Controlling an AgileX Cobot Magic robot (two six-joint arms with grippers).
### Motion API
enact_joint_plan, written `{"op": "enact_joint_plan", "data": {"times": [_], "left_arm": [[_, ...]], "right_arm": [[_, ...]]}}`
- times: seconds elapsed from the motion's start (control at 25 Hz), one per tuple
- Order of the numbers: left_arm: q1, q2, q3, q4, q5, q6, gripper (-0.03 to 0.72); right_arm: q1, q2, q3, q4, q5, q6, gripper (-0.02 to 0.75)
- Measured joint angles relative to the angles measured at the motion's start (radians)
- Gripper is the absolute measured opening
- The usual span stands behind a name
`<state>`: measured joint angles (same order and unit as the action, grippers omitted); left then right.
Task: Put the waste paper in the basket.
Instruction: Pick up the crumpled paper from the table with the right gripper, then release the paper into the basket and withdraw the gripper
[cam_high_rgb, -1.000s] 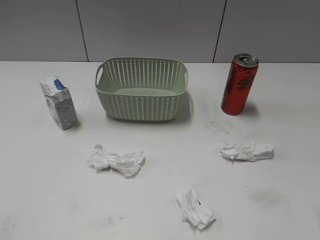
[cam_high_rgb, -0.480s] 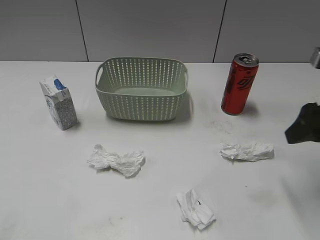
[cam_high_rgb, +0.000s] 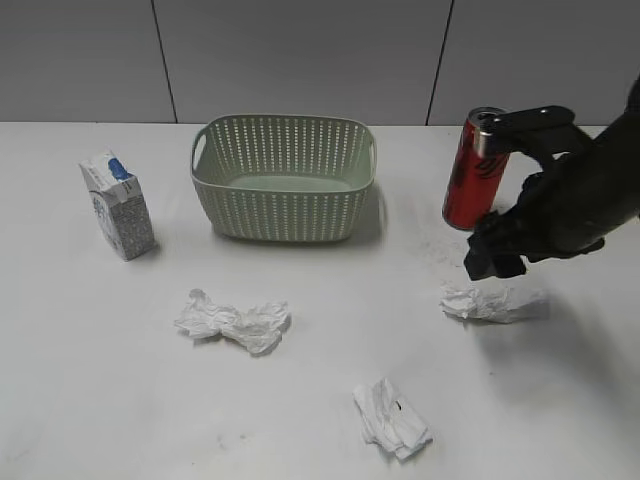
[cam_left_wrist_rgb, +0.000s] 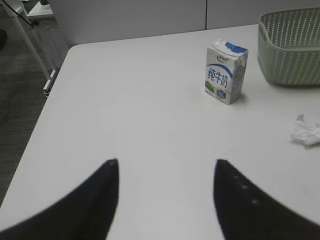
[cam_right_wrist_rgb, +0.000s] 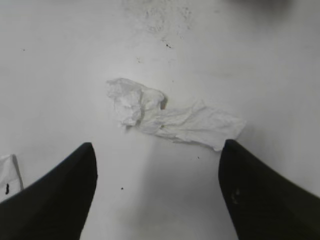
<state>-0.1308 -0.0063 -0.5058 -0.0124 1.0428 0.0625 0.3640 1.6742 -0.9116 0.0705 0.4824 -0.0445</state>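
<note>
Right gripper (cam_right_wrist_rgb: 157, 152) wide open, empty, above long paper wad (cam_right_wrist_rgb: 170, 116).

Three paper wads (cam_high_rgb: 232, 322) (cam_high_rgb: 492, 301) (cam_high_rgb: 392, 418), one basket (cam_high_rgb: 283, 178), one carton (cam_high_rgb: 117, 205), one can (cam_high_rgb: 476, 170).

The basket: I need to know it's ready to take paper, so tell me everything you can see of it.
The basket is pale green, plastic-looking, a rounded rectangle with slotted perforated walls and a handle cutout at each short end. It stands upright on the white table, open side up, and what shows of its inside is empty. Nothing touches it; the small carton stands apart to its left.
</note>
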Motion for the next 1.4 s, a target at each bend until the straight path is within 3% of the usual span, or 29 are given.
{"op": "enact_joint_plan", "data": {"times": [0.08,0.12,0.44,0.56,0.64,0.84,0.92,1.2,1.4], "left_arm": [[0.000,0.000,0.000,0.000,0.000,0.000,0.629],[0.000,0.000,0.000,0.000,0.000,0.000,0.647],[0.000,0.000,0.000,0.000,0.000,0.000,0.662],[0.000,0.000,0.000,0.000,0.000,0.000,0.660],[0.000,0.000,0.000,0.000,0.000,0.000,0.657],[0.000,0.000,0.000,0.000,0.000,0.000,0.650],[0.000,0.000,0.000,0.000,0.000,0.000,0.647],[0.000,0.000,0.000,0.000,0.000,0.000,0.634],[0.000,0.000,0.000,0.000,0.000,0.000,0.622]], "right_arm": [[0.003,0.061,-0.020,-0.031,-0.010,0.056,0.571],[0.003,0.086,-0.028,-0.045,-0.011,0.074,0.571],[0.003,0.256,-0.063,-0.071,-0.014,0.107,0.569],[0.005,0.266,-0.071,-0.071,-0.012,0.116,0.517],[0.005,0.268,-0.072,-0.077,-0.012,0.120,0.435],[0.005,0.269,-0.075,-0.071,0.017,0.123,0.091],[0.008,0.261,-0.076,-0.071,0.040,0.123,0.035],[0.075,0.065,-0.071,-0.077,0.077,0.121,0.029],[0.140,-0.075,-0.153,-0.077,-0.094,0.078,0.028]]}}
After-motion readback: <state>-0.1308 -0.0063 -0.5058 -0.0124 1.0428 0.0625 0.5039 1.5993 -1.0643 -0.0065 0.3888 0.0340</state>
